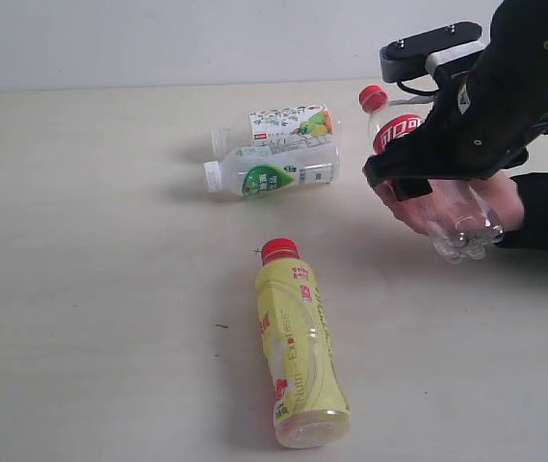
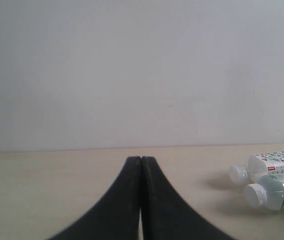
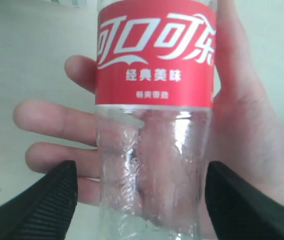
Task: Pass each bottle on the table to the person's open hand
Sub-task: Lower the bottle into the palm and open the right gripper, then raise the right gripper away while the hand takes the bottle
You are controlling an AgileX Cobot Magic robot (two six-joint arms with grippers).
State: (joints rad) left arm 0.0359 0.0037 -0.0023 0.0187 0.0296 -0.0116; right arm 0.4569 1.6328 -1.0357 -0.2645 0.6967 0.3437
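Red-labelled bottle (image 3: 154,75) on the hand (image 3: 251,145), right claw (image 3: 142,172) wide apart around it (left claw (image 2: 141,162) closed).

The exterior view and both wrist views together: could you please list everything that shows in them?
Yellow bottle: one, opaque yellow with red cap, lying on the table apart from the others.
Red-label bottle: one, clear with red cap, lying in the person's hand.
Green-white-label bottle: one, clear with white cap, lying on the table.
Fruit-print bottle: one, clear with white label, lying close beside the green-white one.
Table: one, pale cream.
Wall: one, pale grey, behind the table.
Person's hand: one, bare, palm up, black sleeve.
Left gripper: one, black, shut, empty.
Right gripper: one, black, open, fingers either side of the red-label bottle.
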